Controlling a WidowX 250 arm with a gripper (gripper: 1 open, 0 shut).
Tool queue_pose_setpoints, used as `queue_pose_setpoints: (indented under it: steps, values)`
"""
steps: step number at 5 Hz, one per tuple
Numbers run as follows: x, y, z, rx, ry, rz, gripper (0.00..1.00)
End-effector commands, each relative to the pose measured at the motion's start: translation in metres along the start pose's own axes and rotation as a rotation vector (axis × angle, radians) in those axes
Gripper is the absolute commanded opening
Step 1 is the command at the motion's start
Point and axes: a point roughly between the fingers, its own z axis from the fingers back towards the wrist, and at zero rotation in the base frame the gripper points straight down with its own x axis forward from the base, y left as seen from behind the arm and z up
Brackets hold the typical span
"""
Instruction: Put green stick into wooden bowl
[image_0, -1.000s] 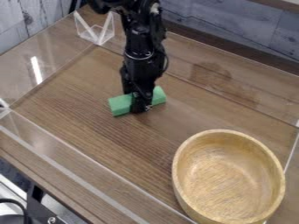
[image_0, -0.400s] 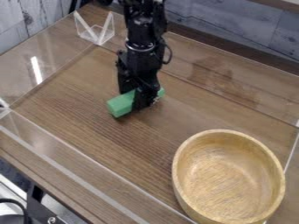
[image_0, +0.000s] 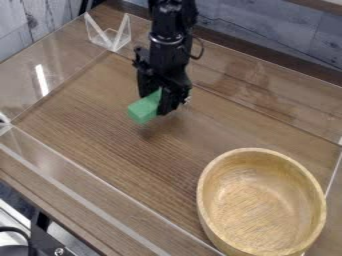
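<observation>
Wood-grain laminate in a mid brown covers the table (image_0: 120, 160), its grain running diagonally across the view, and a soft sheen lies on it toward the far right. Clear acrylic walls (image_0: 54, 60) fence the work area: one runs along the left side, and a low one crosses the near edge, its rim catching light as a pale line. Behind the table stands a backdrop of grey weathered planks (image_0: 281, 30). At the near left corner, below the table edge, some dark gear shows, too cut off to name. No brand, label or writing can be read anywhere in the view.

A black robot arm (image_0: 170, 25) comes down from the top centre, its gripper (image_0: 159, 103) pointing at the table. The jaws are closed on the green stick (image_0: 146, 107), a small bright green block that pokes out to the left of the fingers, tilted and clear of the tabletop.

Down in the near right corner sits the wooden bowl (image_0: 214, 215), a large, pale tan round with a thick rim and visible grain, upright and with nothing in it. It lies well apart from the gripper and the block, which hang over the middle of the table.
</observation>
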Motion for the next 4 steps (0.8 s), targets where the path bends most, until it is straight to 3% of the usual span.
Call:
queue_pose_setpoints:
  steps: [1,3,4]
  values:
    - [0.015,0.003,0.04,0.053,-0.115,0.032,0.0]
    - [0.03,-0.011,0.047,0.065,-0.172,-0.029,0.0]
    - [0.034,-0.007,0.046,0.074,-0.191,-0.065,0.0]
